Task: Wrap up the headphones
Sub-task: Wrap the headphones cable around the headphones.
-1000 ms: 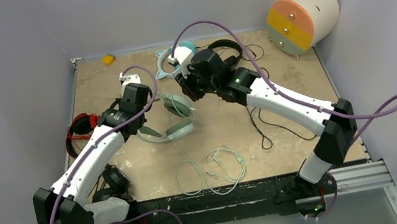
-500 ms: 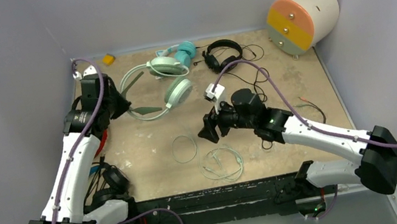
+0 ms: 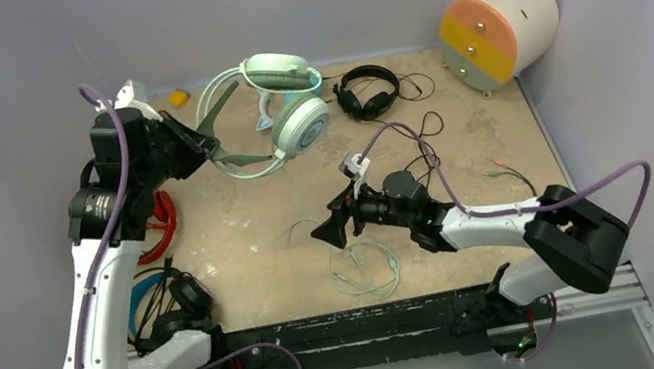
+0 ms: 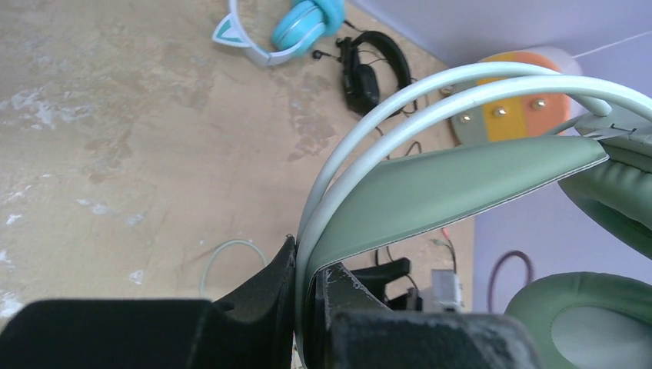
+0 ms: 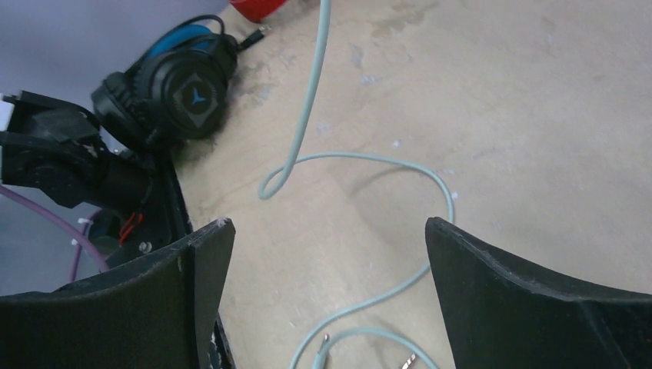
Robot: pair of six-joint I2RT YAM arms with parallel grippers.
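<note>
At the far left of the table [image 3: 474, 118], the left gripper [image 3: 199, 152] is clamping its jaws on the headband of the mint-green headphones [image 3: 296, 119] and holding them raised above the surface. Their ear cups are showing over the far part of the table. Near the front centre, the right gripper [image 3: 324, 234] is hovering low with its jaws standing wide apart, gripping nothing. The thin mint cable [image 5: 361, 157] is lying looped on the table beneath the gap between those jaws. The red headphones [image 3: 163, 215] and the black headphones with the blue band [image 5: 181, 81] are lying at the left edge. The small black headphones [image 3: 365, 91] are resting near the far edge.
</note>
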